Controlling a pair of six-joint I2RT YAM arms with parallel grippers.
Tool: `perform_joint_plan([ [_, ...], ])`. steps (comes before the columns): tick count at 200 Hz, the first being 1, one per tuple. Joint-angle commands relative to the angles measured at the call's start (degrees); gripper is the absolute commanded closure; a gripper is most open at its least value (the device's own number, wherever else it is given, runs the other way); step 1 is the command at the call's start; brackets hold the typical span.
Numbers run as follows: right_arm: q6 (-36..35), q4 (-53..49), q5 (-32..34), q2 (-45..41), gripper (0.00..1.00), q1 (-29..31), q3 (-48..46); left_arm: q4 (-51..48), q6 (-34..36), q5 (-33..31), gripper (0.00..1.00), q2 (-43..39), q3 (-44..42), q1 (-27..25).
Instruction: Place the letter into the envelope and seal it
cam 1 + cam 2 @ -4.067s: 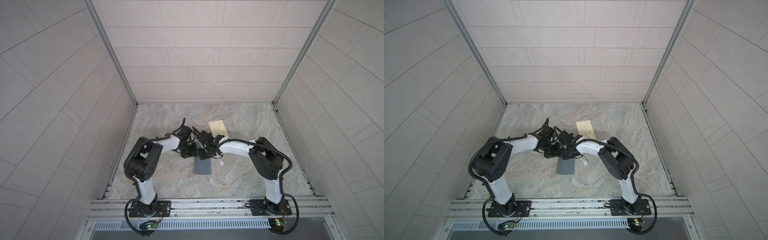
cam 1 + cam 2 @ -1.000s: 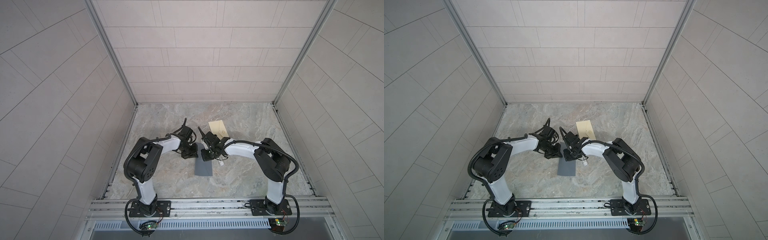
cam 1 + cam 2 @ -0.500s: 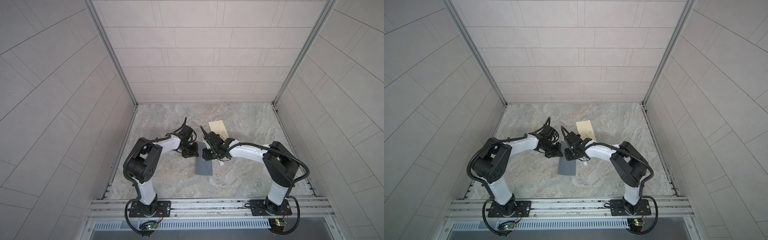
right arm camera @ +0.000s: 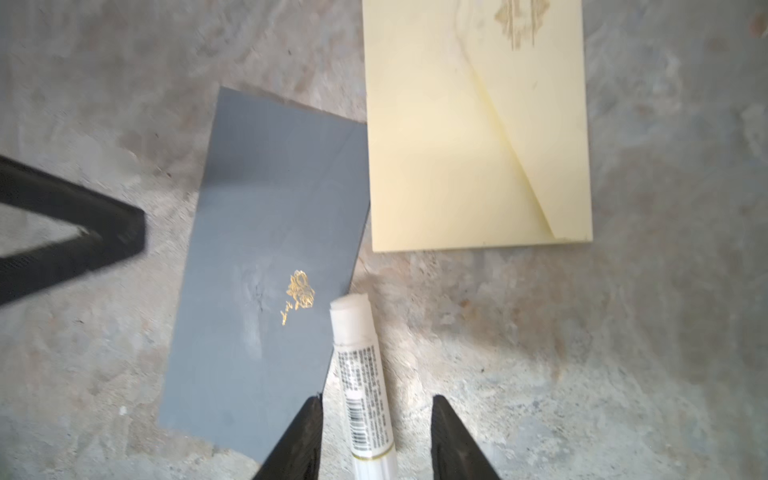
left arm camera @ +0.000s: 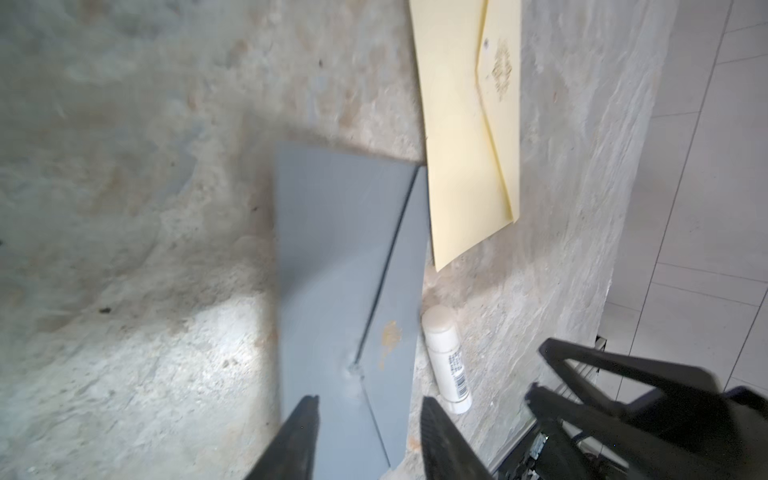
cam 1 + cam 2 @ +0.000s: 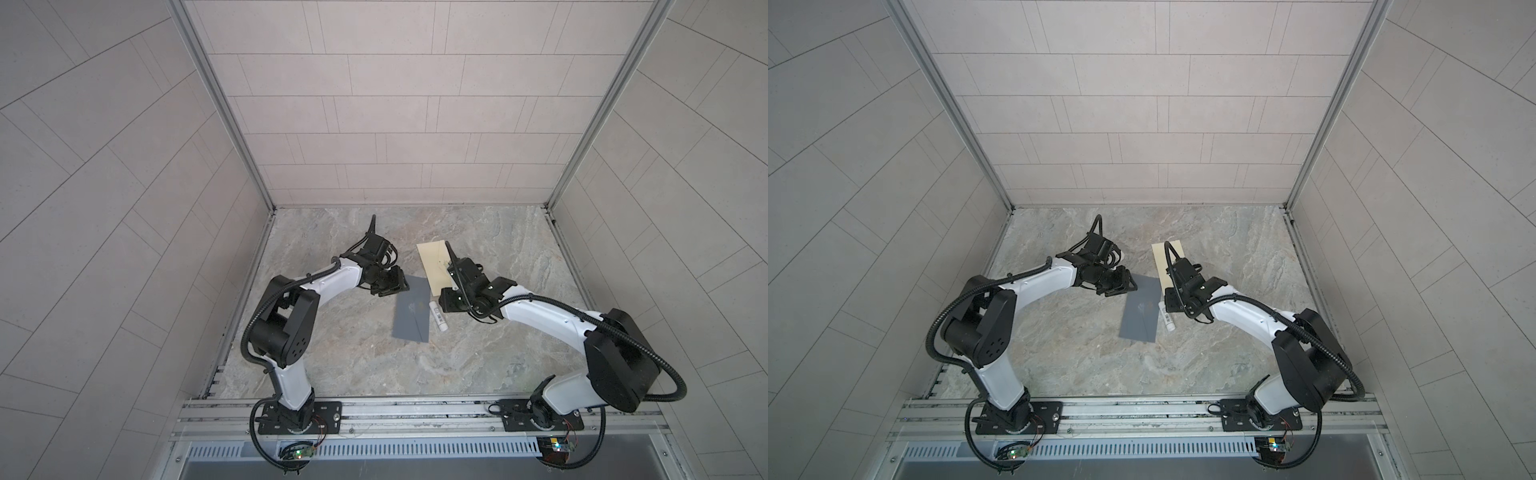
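A grey envelope point(image 6: 411, 307) point(image 6: 1140, 311) lies flat mid-table, its flap down, with a gold emblem point(image 4: 300, 291) on it. The letter is hidden; no separate sheet shows. My left gripper point(image 5: 369, 401) point(image 6: 395, 282) hovers open over the envelope's far left end, nothing between its fingers. A white glue stick point(image 4: 363, 374) point(image 6: 438, 316) lies on the table along the envelope's right edge. My right gripper point(image 4: 376, 399) point(image 6: 446, 299) is open, one finger on either side of the stick with a gap on both sides.
A cream envelope point(image 6: 434, 262) point(image 4: 457, 145) with a folded triangular flap lies just beyond the grey one, its near corner close to it. Marble tabletop point(image 6: 353, 353) stretches in front. Tiled walls close in the left, right and back.
Both grippers have gone from shut to open. The right arm has drawn back to the right off the grey envelope, and the glue stick now lies free beside it.
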Motion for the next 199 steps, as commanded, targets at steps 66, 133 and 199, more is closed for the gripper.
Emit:
perform_joint_plan([
  [66, -0.24, 0.62, -0.58, 3.91, 0.56, 3.71, -2.83, 1.57, -0.81, -0.68, 0.19, -3.73, 1.80, 0.04],
  [133, -1.73, -1.49, 2.04, 9.15, 0.64, 5.28, -1.58, 2.95, -1.86, 3.81, 0.19, -6.02, -3.70, -0.44],
  [199, -1.70, 2.46, -3.20, 3.65, 0.91, 5.83, -1.87, 10.30, -6.34, 13.56, 0.25, -4.91, -5.01, -0.78],
])
